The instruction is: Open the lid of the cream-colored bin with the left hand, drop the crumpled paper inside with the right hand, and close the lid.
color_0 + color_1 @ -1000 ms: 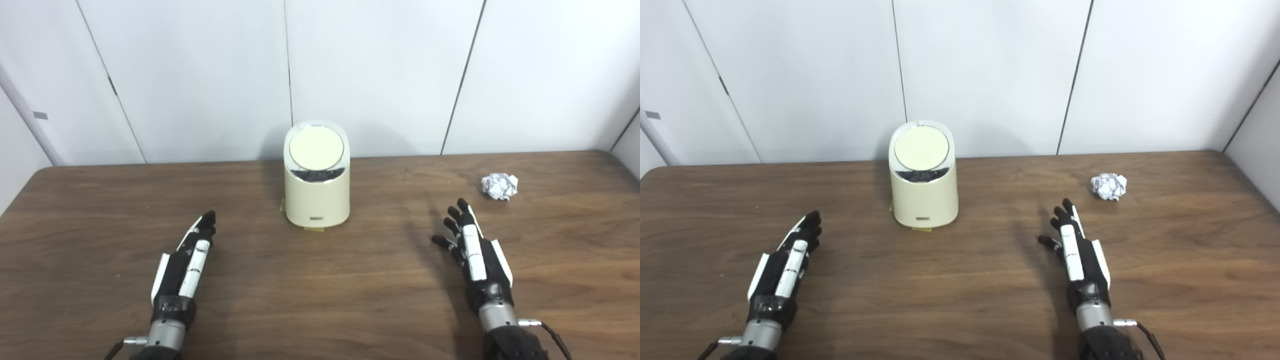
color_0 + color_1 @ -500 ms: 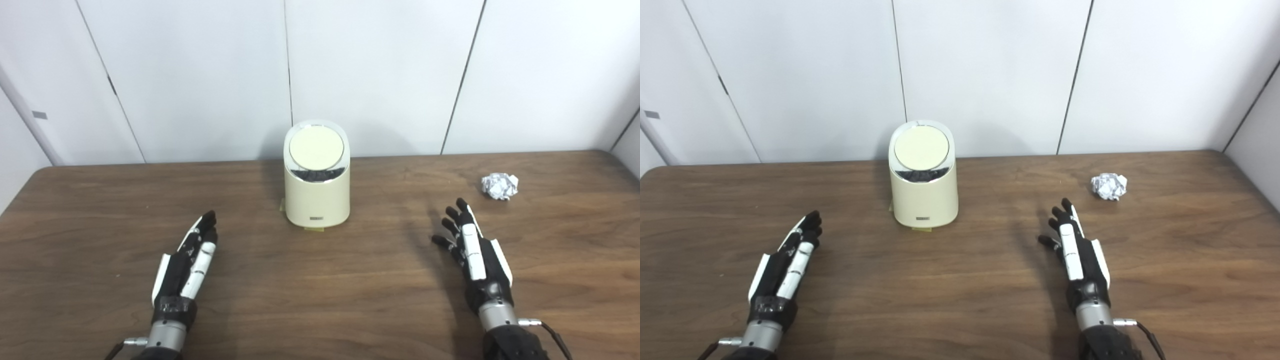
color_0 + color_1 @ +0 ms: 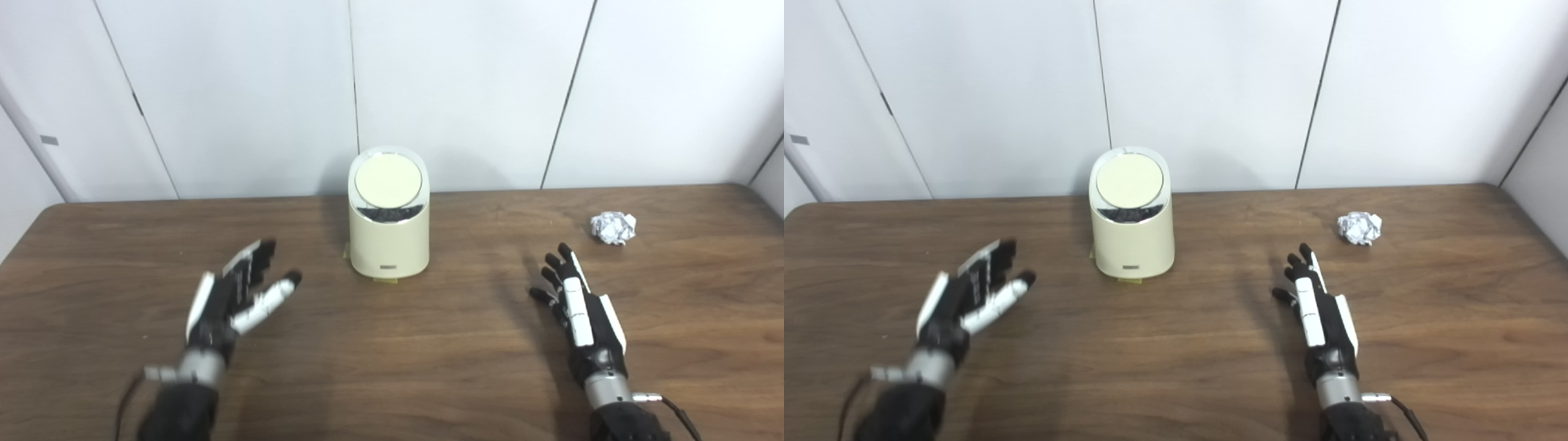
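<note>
The cream-colored bin (image 3: 388, 239) stands upright at the back middle of the wooden table (image 3: 392, 367), its round lid (image 3: 388, 180) down and tilted toward me. A crumpled white paper ball (image 3: 612, 228) lies at the back right. My left hand (image 3: 236, 297) is raised above the table to the front left of the bin, open, thumb spread out, holding nothing. My right hand (image 3: 579, 306) is low over the table at the front right, open with fingers apart, a little short of the paper.
White wall panels (image 3: 245, 92) rise right behind the table's far edge. A small yellowish patch (image 3: 384, 280) shows under the bin's base.
My left hand has risen a little, turned and spread its thumb, shifting a little toward the bin. The right hand, the bin and the paper have stayed put.
</note>
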Motion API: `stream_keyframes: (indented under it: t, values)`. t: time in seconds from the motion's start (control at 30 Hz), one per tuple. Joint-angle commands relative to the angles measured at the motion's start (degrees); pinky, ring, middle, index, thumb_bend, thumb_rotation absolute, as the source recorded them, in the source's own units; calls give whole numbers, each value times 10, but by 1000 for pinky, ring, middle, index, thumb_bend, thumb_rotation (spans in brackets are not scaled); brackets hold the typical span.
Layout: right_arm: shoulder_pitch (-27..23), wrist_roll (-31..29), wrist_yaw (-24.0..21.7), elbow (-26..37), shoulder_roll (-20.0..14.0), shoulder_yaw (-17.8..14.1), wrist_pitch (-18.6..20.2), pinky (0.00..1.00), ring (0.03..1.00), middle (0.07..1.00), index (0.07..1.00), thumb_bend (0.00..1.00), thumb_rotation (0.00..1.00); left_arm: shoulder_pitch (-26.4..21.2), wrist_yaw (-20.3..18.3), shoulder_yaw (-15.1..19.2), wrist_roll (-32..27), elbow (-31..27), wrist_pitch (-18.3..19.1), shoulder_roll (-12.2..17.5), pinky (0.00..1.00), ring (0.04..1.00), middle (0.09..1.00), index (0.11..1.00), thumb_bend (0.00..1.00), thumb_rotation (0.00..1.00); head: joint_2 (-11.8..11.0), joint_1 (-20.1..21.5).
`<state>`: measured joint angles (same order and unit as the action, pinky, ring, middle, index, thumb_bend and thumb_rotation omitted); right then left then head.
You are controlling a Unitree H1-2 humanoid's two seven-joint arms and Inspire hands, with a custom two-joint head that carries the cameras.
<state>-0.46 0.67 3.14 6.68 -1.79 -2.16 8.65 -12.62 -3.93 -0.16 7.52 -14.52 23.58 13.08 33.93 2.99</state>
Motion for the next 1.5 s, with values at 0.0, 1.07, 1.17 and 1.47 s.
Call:
stream_keyframes:
  t: [0.0,1.07,1.17,1.47]
  values:
    - [-4,0,-6,-6,6,7,7,993,950,964,999,496,1000,-61,-14,-5,12,-24,13,19,861,866,872,893,921,360,1,1]
    - [-32,34,8,-97,9,19,-52,936,926,951,997,485,1000,-458,-424,23,434,226,33,-38,904,950,981,996,926,187,-36,11]
    - [-35,37,10,-103,10,19,-56,927,917,946,994,485,1000,-483,-427,11,448,260,33,-46,930,958,983,992,935,178,-36,10]
    - [-34,37,11,-99,17,19,-47,932,925,955,995,481,1000,-524,-387,-98,465,306,33,-43,799,923,973,993,928,113,-36,8]
